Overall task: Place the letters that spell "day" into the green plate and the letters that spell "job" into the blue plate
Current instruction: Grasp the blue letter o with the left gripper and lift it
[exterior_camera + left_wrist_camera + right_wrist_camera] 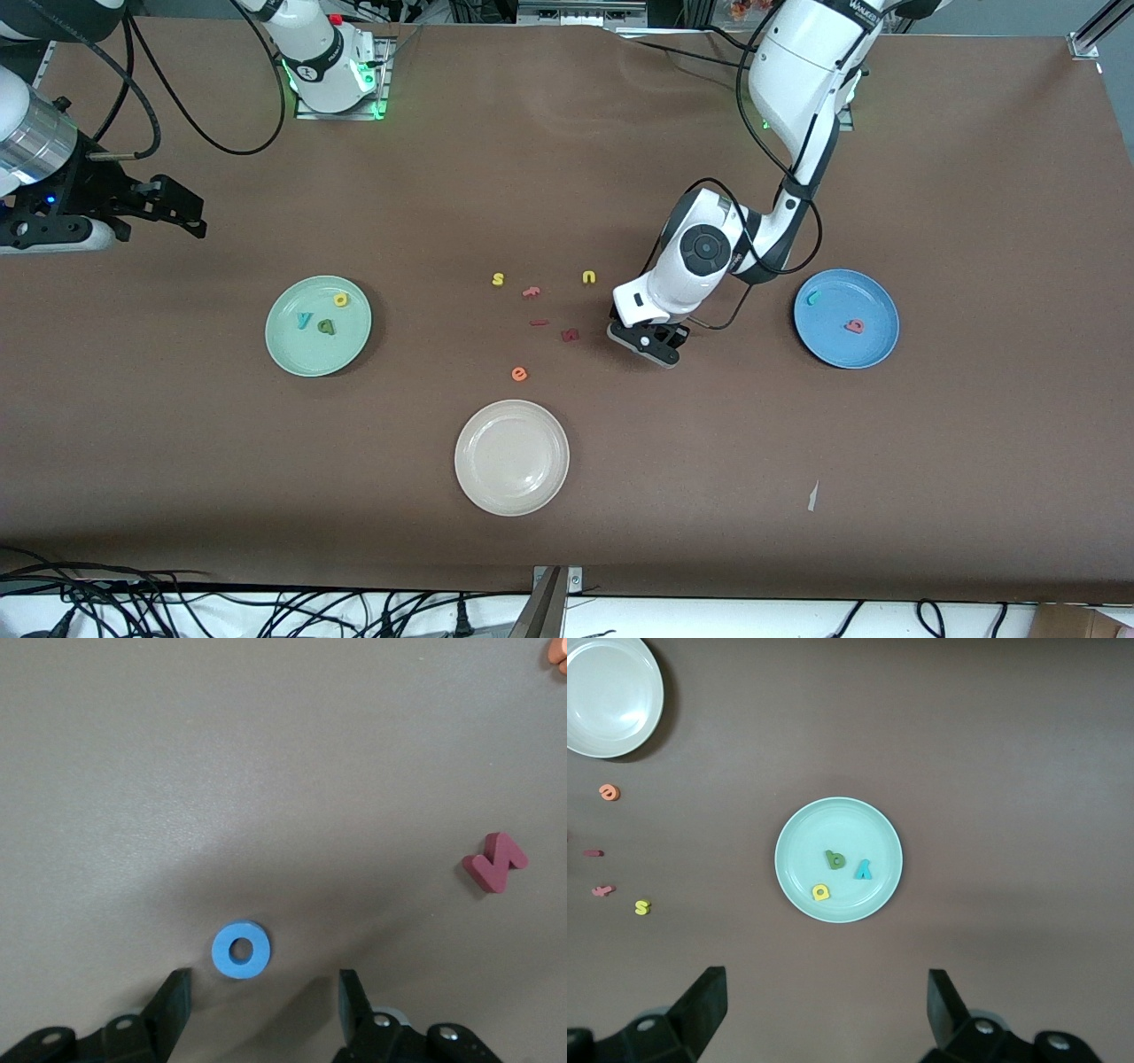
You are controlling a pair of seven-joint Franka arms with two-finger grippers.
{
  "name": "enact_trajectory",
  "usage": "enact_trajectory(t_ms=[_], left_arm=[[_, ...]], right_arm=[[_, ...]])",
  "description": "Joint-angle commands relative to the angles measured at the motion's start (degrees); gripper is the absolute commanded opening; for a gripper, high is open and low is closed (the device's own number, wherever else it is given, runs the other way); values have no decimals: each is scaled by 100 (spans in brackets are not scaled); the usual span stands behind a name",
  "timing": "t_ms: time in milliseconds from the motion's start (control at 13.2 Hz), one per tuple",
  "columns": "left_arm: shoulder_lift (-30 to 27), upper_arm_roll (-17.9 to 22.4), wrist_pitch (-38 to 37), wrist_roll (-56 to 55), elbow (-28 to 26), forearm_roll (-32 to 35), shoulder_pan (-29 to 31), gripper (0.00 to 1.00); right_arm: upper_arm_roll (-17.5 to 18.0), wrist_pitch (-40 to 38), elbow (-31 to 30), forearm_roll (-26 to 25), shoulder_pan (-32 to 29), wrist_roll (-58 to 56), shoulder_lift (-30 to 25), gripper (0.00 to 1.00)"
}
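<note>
The green plate (292, 350) holds the teal "y" (305, 320), dark green "a" (327, 327) and yellow "d" (341, 299). In the blue plate (842, 350) lie the teal "j" (811, 298) and salmon "b" (854, 326). The blue "o" (241, 950) lies flat on the table, just off my left gripper's (264, 1001) fingertips, not between them. The left gripper (651, 341) hangs low and open, and hides the "o" in the front view. My right gripper (177, 213) waits open over the right arm's end of the table, looking down on the green plate (797, 828).
A cream-white plate (511, 457) sits nearer the front camera. Mid-table lie a yellow "s" (498, 279), a yellow "u" (589, 277), an orange "e" (519, 374) and dark red letters (570, 335), one of them (494, 862) beside the "o".
</note>
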Motion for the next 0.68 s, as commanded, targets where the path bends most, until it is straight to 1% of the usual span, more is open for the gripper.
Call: enact_trajectory(t_ms=[0, 76, 151, 454, 605], left_arm=[[140, 159, 29, 7, 124, -43, -97, 75], [166, 264, 29, 42, 150, -43, -97, 72], [210, 274, 20, 33, 307, -34, -97, 65], [359, 291, 11, 24, 554, -34, -114, 65], [412, 291, 20, 16, 555, -34, -158, 66]], right_arm=[[64, 67, -86, -22, -62, 45, -77, 100], [64, 67, -86, -22, -53, 45, -77, 100], [64, 67, -86, -31, -53, 45, -77, 100], [73, 67, -86, -22, -53, 45, -77, 100], [73, 49, -86, -22, -53, 45, -77, 100]])
